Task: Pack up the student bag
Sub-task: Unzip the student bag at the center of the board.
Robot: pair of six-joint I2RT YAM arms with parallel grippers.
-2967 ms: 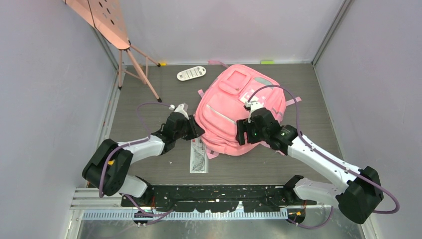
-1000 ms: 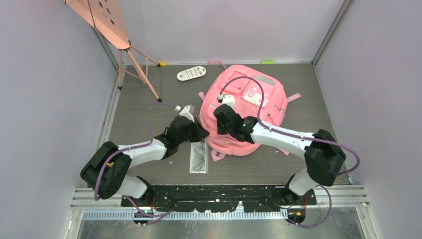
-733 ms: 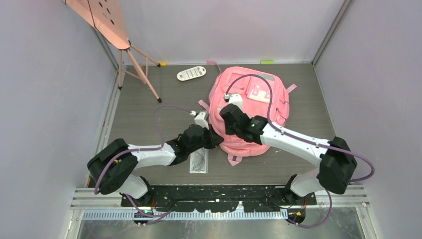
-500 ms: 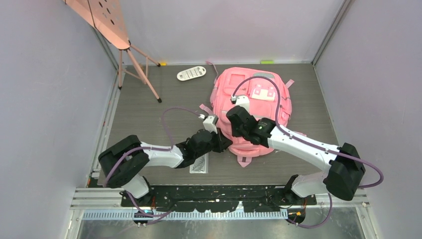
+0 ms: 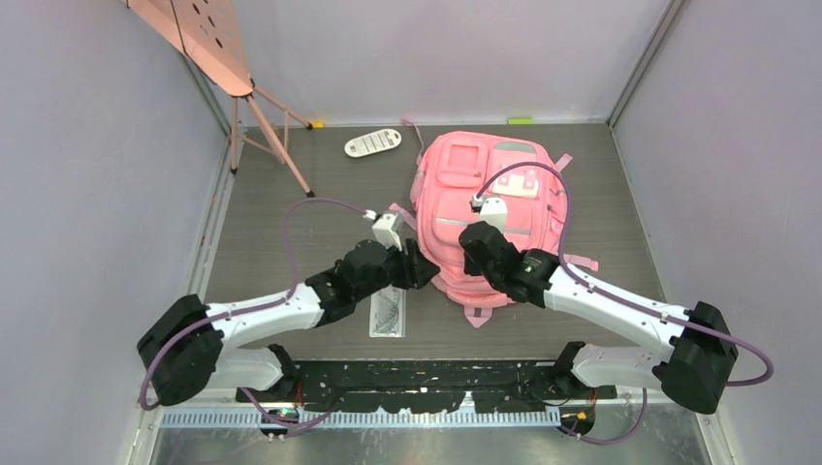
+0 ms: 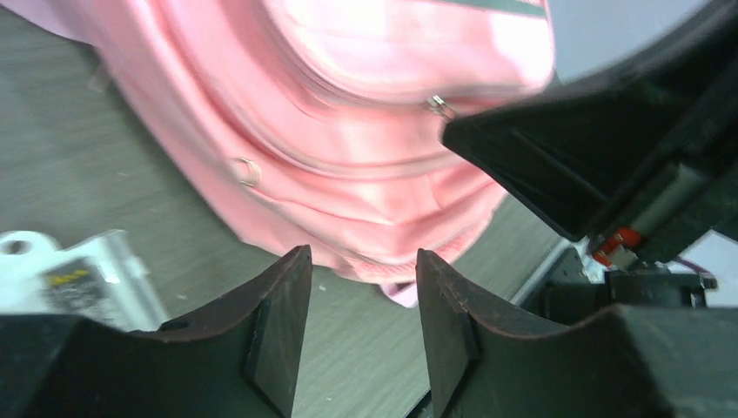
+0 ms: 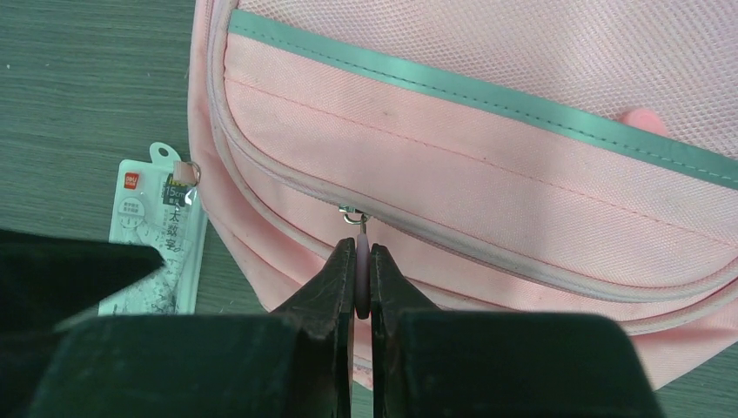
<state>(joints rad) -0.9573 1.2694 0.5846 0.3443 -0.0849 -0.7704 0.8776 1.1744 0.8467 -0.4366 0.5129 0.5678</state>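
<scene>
From above, the student bag (image 5: 490,194) lies flat on the table (image 5: 281,223), front pockets up. The left gripper (image 5: 423,272) sits at the bag's near left edge, and the right gripper (image 5: 472,254) is over its near end. A white packet (image 5: 388,312) lies just beside the bag's near left corner, a white remote-like object (image 5: 373,143) rests off its far left corner, and a pink stand (image 5: 257,107) is well to its left. In the left wrist view, the fingers (image 6: 278,322) stand apart with nothing between them, the bag's pink side just beyond. In the right wrist view, the jaws are pinched on a pale pink zip pull (image 7: 362,266) hanging from the bag's curved zip, below the grey trim (image 7: 487,91).
</scene>
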